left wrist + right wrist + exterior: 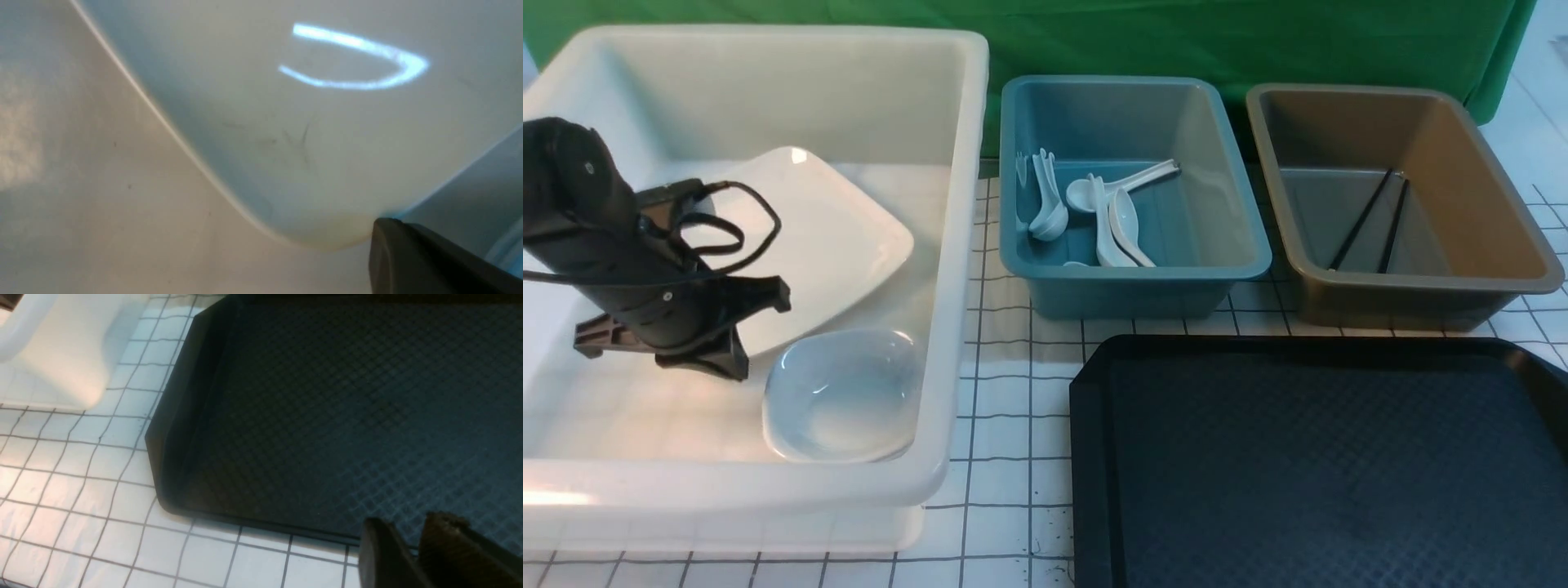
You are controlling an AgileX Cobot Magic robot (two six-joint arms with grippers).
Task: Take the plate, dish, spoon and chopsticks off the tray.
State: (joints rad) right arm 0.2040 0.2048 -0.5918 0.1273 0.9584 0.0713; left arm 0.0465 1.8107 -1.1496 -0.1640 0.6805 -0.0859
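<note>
Large glossy white rounded-rectangular plate [825, 237] lying inside white tub [768, 482], beside dish [841, 392]; left fingers [686, 343] low in the tub, grip unclear; right fingers [408, 547] parted.

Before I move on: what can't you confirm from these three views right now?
- Left tool: front view shows it low in the white tub, its own arm hiding the tips; whether it grips the plate is unclear.
- Left wrist view: too close and blurred; only one finger shows beside the plate's rim.
- Tray: near and right parts cut off in the front view.
- Right tool: cut off at the frame's edge.
</note>
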